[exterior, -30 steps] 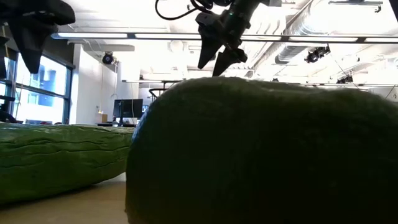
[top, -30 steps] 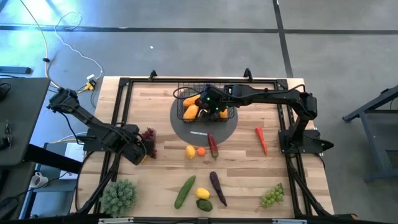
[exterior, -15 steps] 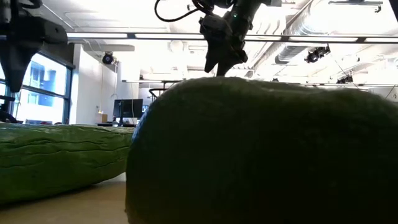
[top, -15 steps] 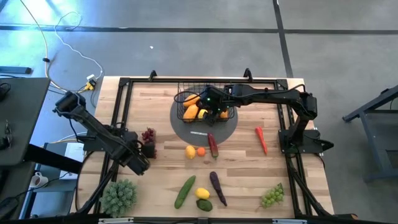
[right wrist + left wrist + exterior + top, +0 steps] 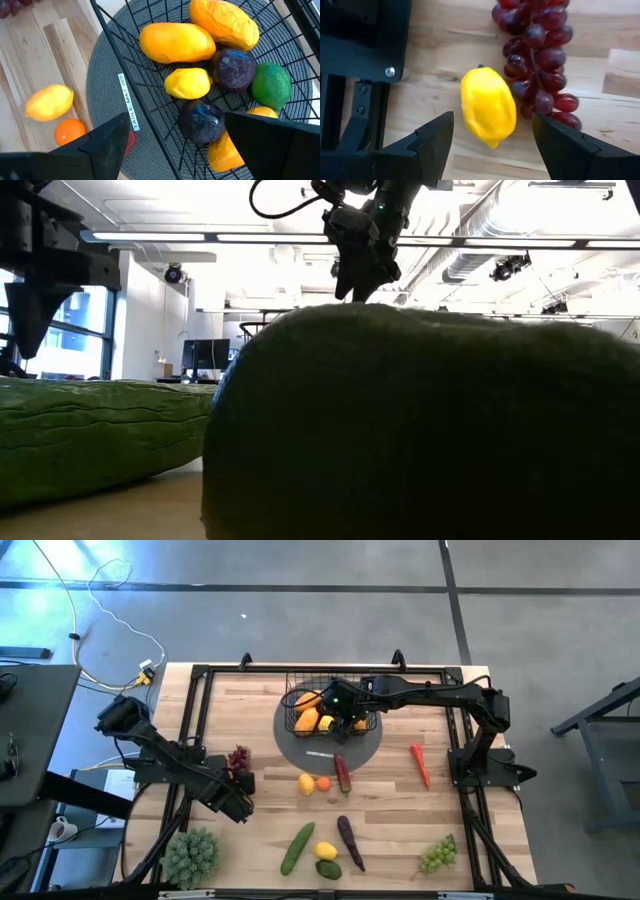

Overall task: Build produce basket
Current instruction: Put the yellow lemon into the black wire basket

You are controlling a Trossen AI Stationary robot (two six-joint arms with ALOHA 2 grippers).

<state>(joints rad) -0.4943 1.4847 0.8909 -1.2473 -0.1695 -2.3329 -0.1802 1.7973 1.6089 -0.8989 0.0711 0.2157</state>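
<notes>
The left gripper (image 5: 490,137) hangs open over the lemon (image 5: 488,106); touching grapes (image 5: 537,55) may snag, or the lemon could roll.

The right gripper (image 5: 175,145) gapes empty above the basket (image 5: 150,100).

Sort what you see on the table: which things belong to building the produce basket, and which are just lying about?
Belongs:
basket
lemon
purple grapes
chili
cucumber
eggplant
green grapes

Lying about:
grey round mat
leafy green clump

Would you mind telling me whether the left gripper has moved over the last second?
Yes. The left gripper has slid away from the purple grapes, toward the table's near edge.
</notes>
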